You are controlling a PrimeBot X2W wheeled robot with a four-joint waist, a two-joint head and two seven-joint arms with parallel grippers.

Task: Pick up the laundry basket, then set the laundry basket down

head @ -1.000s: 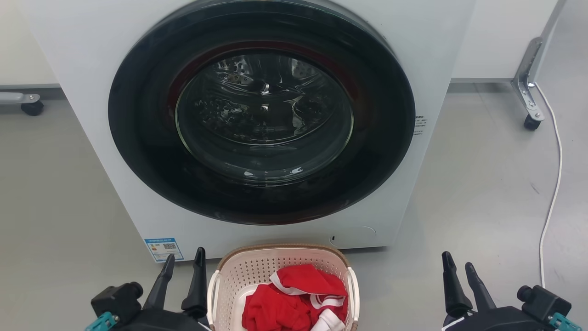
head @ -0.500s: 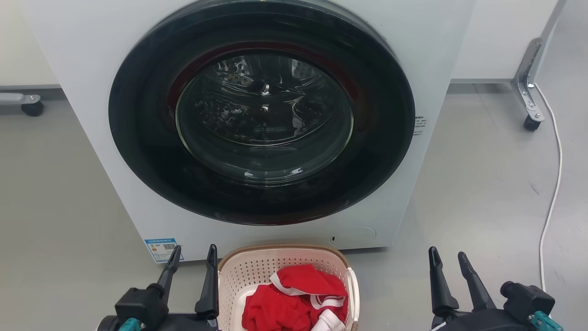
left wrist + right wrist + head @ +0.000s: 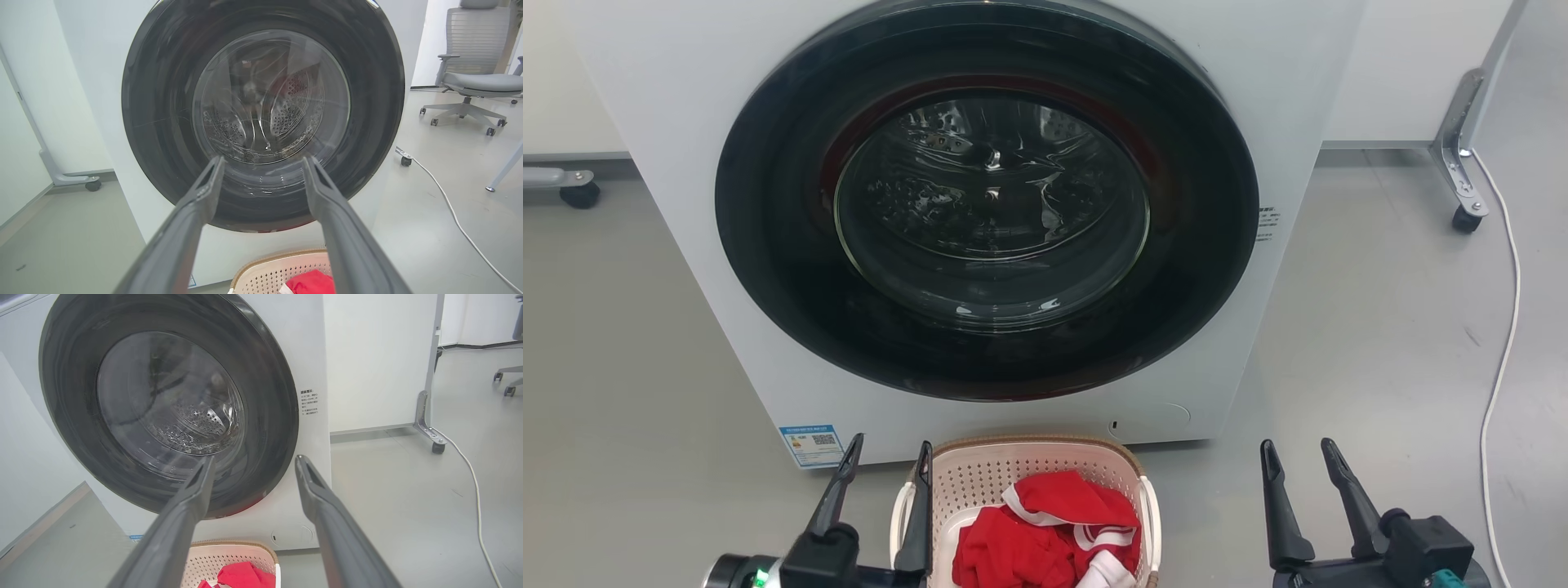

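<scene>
The laundry basket point(image 3: 1029, 457) sits on the floor point(image 3: 1380, 327) at six o'clock, holding red clothes point(image 3: 1045, 531), before the washing machine point(image 3: 988, 212). Left pincer point(image 3: 889, 449), spread, hangs just beside its nine-o'clock handle point(image 3: 897, 516). Right pincer point(image 3: 1297, 447), spread, stands well apart at three. Nothing is lifted yet.

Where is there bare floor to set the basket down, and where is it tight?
Bare floor lies left of the washing machine and right of it up to the white cable. Crowded: laundry basket close to the machine, left claw beside its handle.
</scene>
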